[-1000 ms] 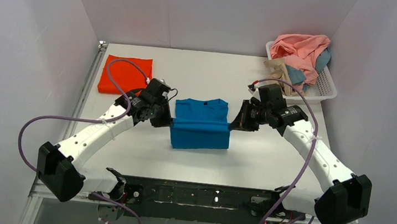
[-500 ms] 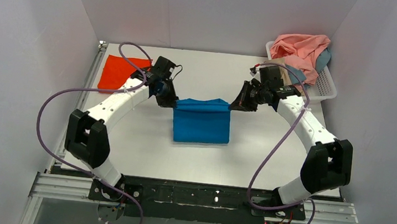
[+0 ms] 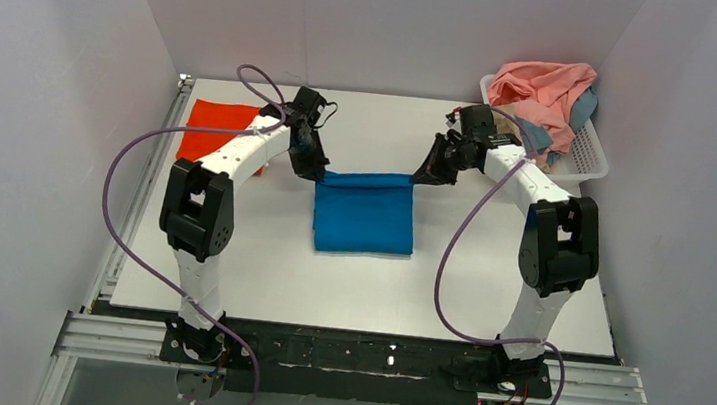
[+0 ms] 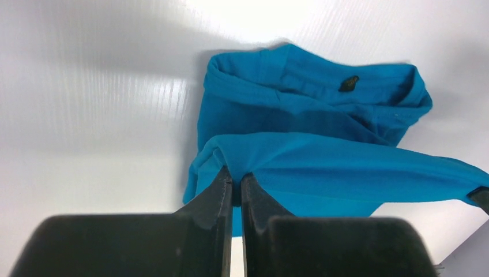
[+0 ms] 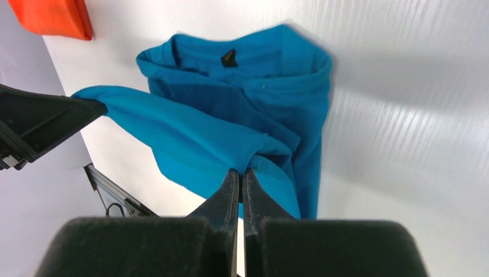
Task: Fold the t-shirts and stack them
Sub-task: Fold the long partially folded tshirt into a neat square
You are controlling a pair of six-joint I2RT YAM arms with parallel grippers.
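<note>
The bright blue t-shirt [image 3: 364, 216] lies half folded in the middle of the table. My left gripper [image 3: 318, 172] is shut on its far left corner and my right gripper [image 3: 421, 177] is shut on its far right corner. Both hold the folded-over edge lifted above the collar end. The left wrist view shows the pinched blue cloth [image 4: 323, 161] at my left gripper [image 4: 236, 180]; the right wrist view shows it [image 5: 230, 115] at my right gripper [image 5: 241, 172]. A folded orange-red t-shirt [image 3: 213, 129] lies at the far left.
A white lattice basket [image 3: 591, 157] stands at the far right corner, heaped with pink [image 3: 548, 87], tan and dusty blue shirts. White walls close in the table at the back and sides. Purple cables loop off both arms.
Both grippers have carried the shirt's near edge away from the arm bases, over the body toward the collar. Both arms now reach much farther out.
</note>
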